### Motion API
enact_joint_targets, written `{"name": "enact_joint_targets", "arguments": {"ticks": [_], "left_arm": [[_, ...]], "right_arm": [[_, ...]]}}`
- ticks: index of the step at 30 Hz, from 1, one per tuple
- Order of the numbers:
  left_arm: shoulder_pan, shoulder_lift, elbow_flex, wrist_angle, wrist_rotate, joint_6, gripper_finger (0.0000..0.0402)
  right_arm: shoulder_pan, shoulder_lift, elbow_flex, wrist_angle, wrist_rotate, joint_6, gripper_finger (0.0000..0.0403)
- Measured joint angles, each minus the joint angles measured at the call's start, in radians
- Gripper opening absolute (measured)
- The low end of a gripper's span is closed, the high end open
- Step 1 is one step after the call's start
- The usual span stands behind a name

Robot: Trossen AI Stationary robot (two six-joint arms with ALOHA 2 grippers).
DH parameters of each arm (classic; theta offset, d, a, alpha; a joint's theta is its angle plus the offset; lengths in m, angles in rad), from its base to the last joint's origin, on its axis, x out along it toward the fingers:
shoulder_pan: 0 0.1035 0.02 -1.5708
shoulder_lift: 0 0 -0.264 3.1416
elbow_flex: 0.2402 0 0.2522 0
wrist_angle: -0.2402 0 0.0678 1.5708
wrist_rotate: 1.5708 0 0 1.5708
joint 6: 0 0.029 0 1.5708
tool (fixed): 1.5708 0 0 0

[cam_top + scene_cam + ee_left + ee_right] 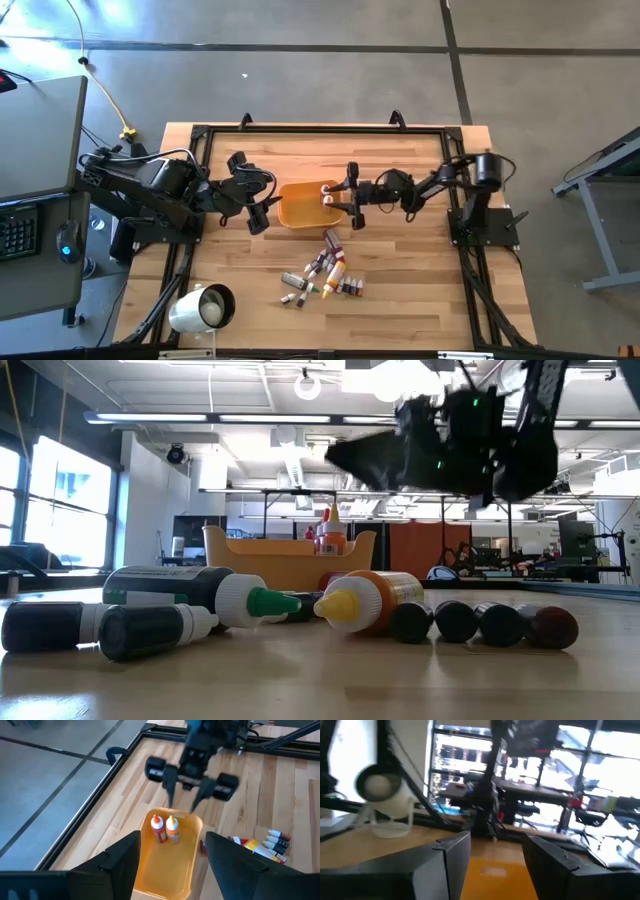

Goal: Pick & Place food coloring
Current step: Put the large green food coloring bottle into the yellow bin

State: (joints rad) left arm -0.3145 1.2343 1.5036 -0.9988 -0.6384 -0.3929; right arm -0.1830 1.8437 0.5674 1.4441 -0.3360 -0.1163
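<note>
We are holding our right gripper (pixel 182 807) wide and empty above the orange tray (pixel 170 865), over two upright bottles (pixel 165 828). Our left gripper (pixel 262 208) is waiting wide open beside the tray.

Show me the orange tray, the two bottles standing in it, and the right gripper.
orange tray (pixel 172 870), left wrist view, bare floor.
two bottles (pixel 166 830), left wrist view, where their bodies meet.
right gripper (pixel 184 802), left wrist view, between its open fingertips.

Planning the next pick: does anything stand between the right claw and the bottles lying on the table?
Nothing visible. The right claw, open, hovers at the tray's edge beside two upright bottles. The loose bottles lie apart from the tray, with bare table between.
</note>
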Motion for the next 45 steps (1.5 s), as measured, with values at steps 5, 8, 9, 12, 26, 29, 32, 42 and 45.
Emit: {"name": "enact_joint_targets", "arguments": {"ticks": [5, 8, 9, 12, 26, 29, 32, 42, 45], "left_arm": [[0.000, 0.000, 0.000, -0.018, 0.002, 0.000, 0.0220], [0.000, 0.000, 0.000, -0.037, 0.001, 0.000, 0.0220], [0.000, 0.001, 0.000, -0.038, 0.001, -0.001, 0.0220], [0.000, 0.015, 0.000, -0.041, 0.000, -0.001, 0.0220], [-0.041, 0.171, -0.002, -0.017, 0.136, 0.026, 0.0220], [-0.084, 0.251, 0.001, 0.015, 0.189, 0.080, 0.0220], [-0.124, 0.336, 0.000, 0.049, 0.273, 0.189, 0.0220], [-0.143, 0.575, 0.001, 0.247, 0.613, 0.258, 0.0220], [-0.144, 0.624, 0.000, 0.300, 0.651, 0.234, 0.0220]], "right_arm": [[0.096, -0.234, 0.008, -0.414, -0.012, -0.141, 0.0174], [0.172, -0.351, 0.045, -0.746, 0.009, -0.181, 0.0174], [0.201, -0.374, 0.060, -0.835, 0.025, -0.181, 0.0174], [0.295, -0.395, 0.107, -1.028, 0.088, -0.182, 0.0174], [0.494, -0.315, 0.271, -1.293, 0.453, -0.244, 0.0174], [0.494, -0.346, 0.271, -1.326, 0.469, -0.250, 0.0174], [0.494, -0.376, 0.270, -1.370, 0.520, -0.251, 0.0174], [0.493, -0.455, 0.269, -1.437, 0.704, -0.179, 0.0174], [0.496, -0.466, 0.268, -1.469, 0.696, -0.157, 0.0173]]}}
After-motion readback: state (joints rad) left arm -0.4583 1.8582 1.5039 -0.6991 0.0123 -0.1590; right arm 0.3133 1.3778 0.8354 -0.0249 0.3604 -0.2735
